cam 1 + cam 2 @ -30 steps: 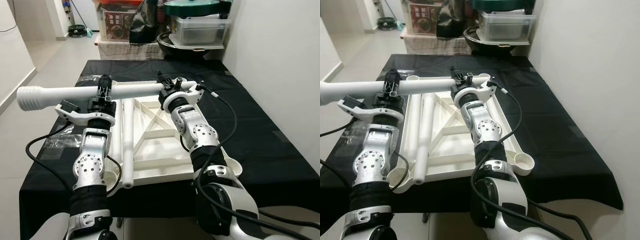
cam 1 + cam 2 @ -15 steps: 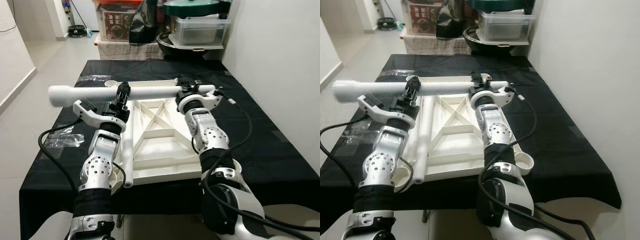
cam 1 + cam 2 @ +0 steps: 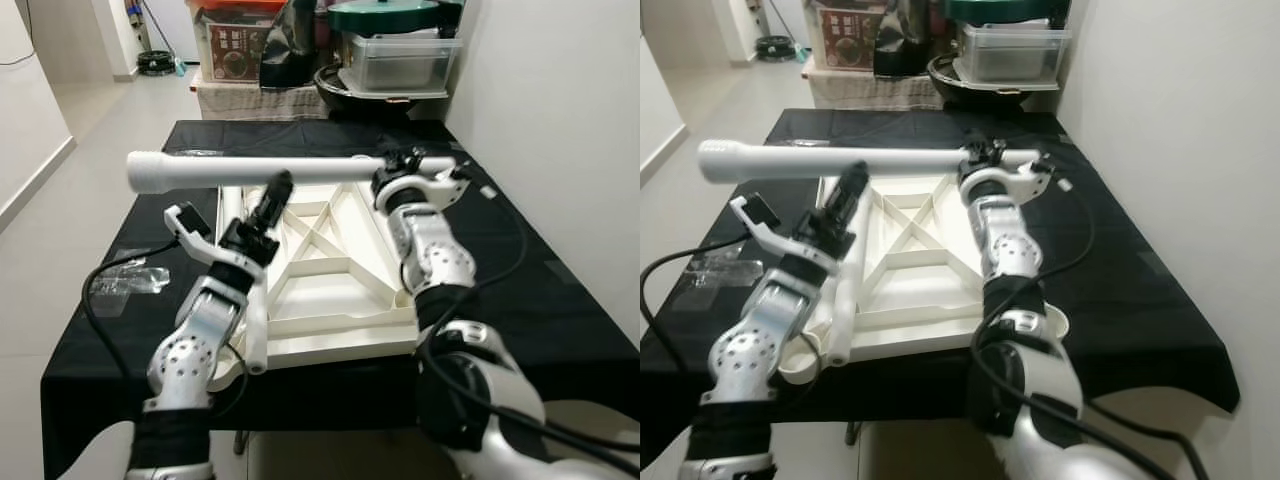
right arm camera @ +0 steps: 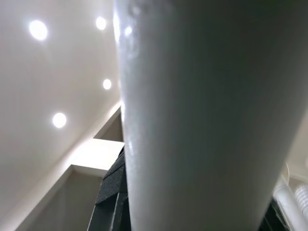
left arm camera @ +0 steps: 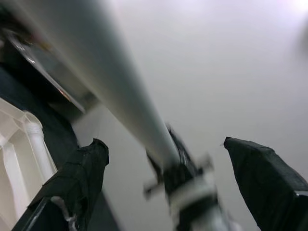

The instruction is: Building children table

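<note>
The long white plastic table leg (image 3: 270, 171) hangs level above the upturned white plastic tabletop (image 3: 335, 290), its long axis running crosswise. The right hand (image 3: 408, 166) clamps its right end. The left hand (image 3: 275, 190), fingers spread and empty, sits just beneath it. Another leg (image 3: 256, 320) lies on the black-draped table (image 3: 560, 300).

Even indoor light is filling head views; ceiling spotlights (image 4: 38, 30) are glaring; left wrist view is blurring.
</note>
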You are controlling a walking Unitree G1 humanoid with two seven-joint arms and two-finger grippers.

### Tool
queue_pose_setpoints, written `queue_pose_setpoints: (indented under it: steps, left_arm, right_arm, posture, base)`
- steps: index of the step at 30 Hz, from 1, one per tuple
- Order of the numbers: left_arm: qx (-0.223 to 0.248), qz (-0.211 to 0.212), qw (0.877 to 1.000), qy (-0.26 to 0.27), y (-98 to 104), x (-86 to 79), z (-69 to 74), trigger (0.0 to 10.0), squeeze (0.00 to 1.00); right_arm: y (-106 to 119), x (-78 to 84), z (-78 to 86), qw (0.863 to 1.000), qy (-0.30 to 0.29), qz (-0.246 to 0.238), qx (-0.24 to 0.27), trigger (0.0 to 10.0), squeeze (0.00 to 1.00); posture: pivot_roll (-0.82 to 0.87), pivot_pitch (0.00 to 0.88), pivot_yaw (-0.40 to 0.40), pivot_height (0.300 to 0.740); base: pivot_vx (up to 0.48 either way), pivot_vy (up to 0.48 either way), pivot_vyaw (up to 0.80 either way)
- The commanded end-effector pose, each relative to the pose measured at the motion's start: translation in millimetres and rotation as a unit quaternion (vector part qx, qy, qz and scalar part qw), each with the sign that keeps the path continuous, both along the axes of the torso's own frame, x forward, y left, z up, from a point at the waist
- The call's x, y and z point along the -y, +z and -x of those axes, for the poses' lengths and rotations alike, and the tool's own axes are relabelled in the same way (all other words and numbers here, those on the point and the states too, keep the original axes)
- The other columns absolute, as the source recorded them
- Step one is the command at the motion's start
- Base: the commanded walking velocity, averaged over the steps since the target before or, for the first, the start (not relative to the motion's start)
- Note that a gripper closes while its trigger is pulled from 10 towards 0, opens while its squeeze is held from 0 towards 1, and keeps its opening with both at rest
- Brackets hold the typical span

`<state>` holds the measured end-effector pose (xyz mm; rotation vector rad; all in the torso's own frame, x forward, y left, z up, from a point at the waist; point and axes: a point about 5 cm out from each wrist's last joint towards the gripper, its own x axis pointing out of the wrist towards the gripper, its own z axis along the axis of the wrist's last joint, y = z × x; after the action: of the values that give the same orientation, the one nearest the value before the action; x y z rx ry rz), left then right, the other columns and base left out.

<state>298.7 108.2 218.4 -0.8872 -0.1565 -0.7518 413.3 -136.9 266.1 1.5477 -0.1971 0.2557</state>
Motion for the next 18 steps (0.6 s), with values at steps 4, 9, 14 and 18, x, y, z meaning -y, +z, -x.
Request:
queue_pose_setpoints:
  steps: [4,9,14,18]
  left_arm:
    - [0.045,-0.173,0.984,-0.012,1.4,-3.7,19.6,10.0,0.0]
    - [0.15,-0.328,0.933,0.012,29.4,-22.5,31.3,10.0,0.0]
    - [0.208,-0.428,0.879,0.021,48.8,-44.9,36.7,10.0,0.0]
    - [0.233,-0.496,0.836,0.01,63.2,-60.4,42.4,10.0,0.0]
  right_arm:
    - [19.3,33.1,-2.6,0.996,-0.047,0.067,0.034,0.0,0.0]
    - [32.2,29.1,-1.4,0.979,-0.013,0.189,0.078,0.0,0.0]
    - [39.8,9.1,4.9,0.95,0.045,0.272,0.145,0.0,0.0]
    - [47.2,-11.5,12.6,0.916,0.097,0.327,0.21,0.0,0.0]
  posture:
    - [0.03,0.0,-0.061,0.74]
    - [0.04,0.0,-0.072,0.74]
    - [0.04,0.0,-0.067,0.74]
    - [0.04,0.0,-0.058,0.74]
  base:
    - [0.0,0.0,0.0]
    - [0.0,0.0,0.0]
    - [0.0,0.0,0.0]
    - [0.0,0.0,0.0]
